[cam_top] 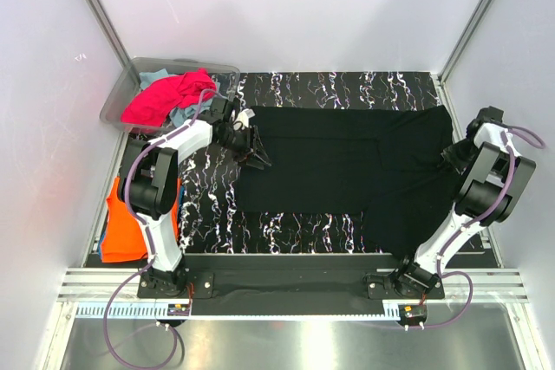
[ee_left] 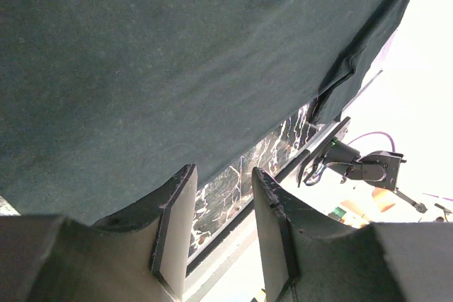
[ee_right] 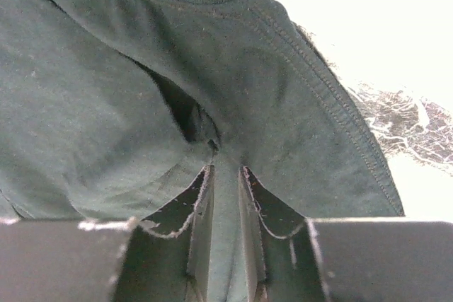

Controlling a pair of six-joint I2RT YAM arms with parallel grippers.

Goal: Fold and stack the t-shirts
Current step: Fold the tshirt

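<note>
A clear bin (cam_top: 119,101) sits just off the far left corner of the black marble mat (cam_top: 212,205). In the bin a pink t-shirt (cam_top: 165,100) is piled on top, and part of it hangs over the rim. Bits of a light teal-blue t-shirt (cam_top: 154,80) poke out from under it. An orange t-shirt (cam_top: 126,218) lies in a flat pile on the left edge of the mat, not in any bin.

The big black t-shirt (cam_top: 347,158) lies on the mat. It covers the middle and the right side, and a strip of the mat just left of it is bare.

The left gripper (cam_top: 256,155) is low over the mat at the left edge of the black t-shirt. In the left wrist view its fingers (ee_left: 177,217) stand apart. The mat (ee_left: 276,146) shows in the gap between them and no cloth is in there. The shirt's edge (ee_left: 177,54) is right at the fingertips.

The right gripper (cam_top: 451,160) is at the right side of the mat, on the right end of the shirt. In the right wrist view its fingers (ee_right: 202,203) are squeezed onto a fold of the black cloth (ee_right: 85,118).

The left half of the shirt is smooth and flat. The right half is bunched, with creases, and it reaches the near edge of the mat. A stitched hem (ee_right: 340,104) shows beside the pinched fold.
</note>
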